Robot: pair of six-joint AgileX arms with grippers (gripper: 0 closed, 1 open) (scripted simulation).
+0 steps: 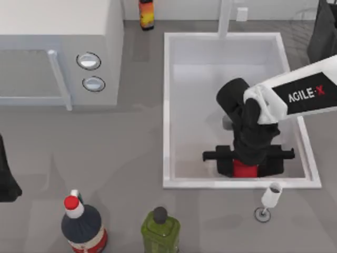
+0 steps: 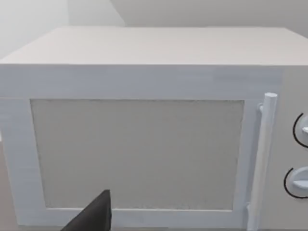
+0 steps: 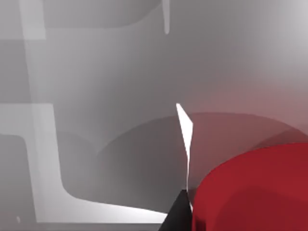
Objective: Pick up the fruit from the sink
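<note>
The sink (image 1: 169, 105) is a white basin with a pale grey floor, on the right half of the table. The fruit (image 1: 245, 169), a bright red lump, lies near the sink's front wall. My right arm reaches down into the basin, and its gripper (image 1: 245, 163) sits over the fruit with a black finger tight against each side. In the right wrist view the fruit (image 3: 255, 192) looms large and red, pressed against one dark fingertip (image 3: 179, 216). My left gripper (image 1: 6, 182) is parked at the table's left edge, facing the microwave (image 2: 144, 144).
A white microwave (image 1: 58, 47) stands at the back left. A red-capped dark bottle (image 1: 81, 226) and a green bottle (image 1: 160, 229) stand at the front. A small wine glass (image 1: 269, 199) stands just outside the sink's front rim. An orange-labelled bottle (image 1: 146, 15) is at the back.
</note>
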